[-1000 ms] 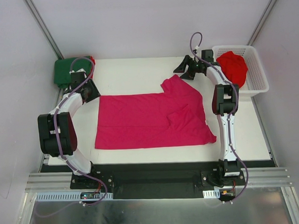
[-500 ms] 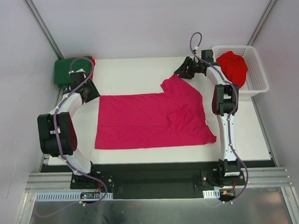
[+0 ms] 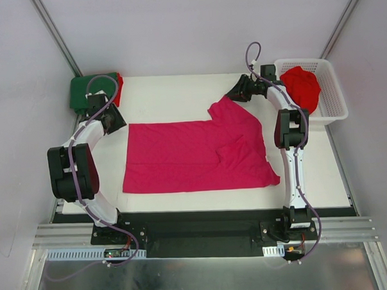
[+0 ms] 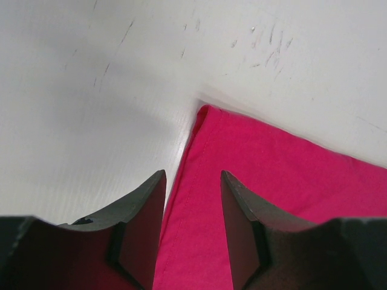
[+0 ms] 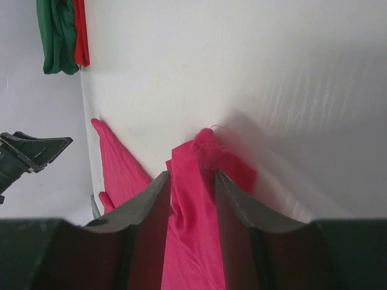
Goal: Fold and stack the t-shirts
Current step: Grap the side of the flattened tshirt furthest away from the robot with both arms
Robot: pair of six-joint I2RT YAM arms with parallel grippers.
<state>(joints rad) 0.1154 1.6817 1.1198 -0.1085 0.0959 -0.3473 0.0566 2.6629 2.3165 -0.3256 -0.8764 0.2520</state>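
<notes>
Pinching both far corners cleanly is, I judge, what this step needs before the pink shirt [image 3: 187, 155] can be folded. It lies spread flat in the middle of the top view. The left gripper [image 4: 192, 176] sits at the shirt's upper left corner, jaws part spread astride the hem, with cloth and a sliver of bare table [image 3: 172, 91] showing between them. It should bite well onto the cloth, not the board. The right gripper [image 5: 191, 175] is at the sleeve [image 3: 227, 110], upper right of the shirt. Cloth fills the gap between its jaws and bunches at their tips, but whether they pinch it I cannot tell. Lifting both corners level and together should keep the fold straight; the wrinkles in the shirt's right half may want smoothing.

The table is white and scuffed. A green shirt [image 3: 85, 92] lies folded at upper left with a red shirt [image 3: 118, 84] against it. A second red shirt [image 3: 301, 86] is heaped in the basket [image 3: 332, 94] at upper right. Pale walls [image 3: 175, 30] close in.
</notes>
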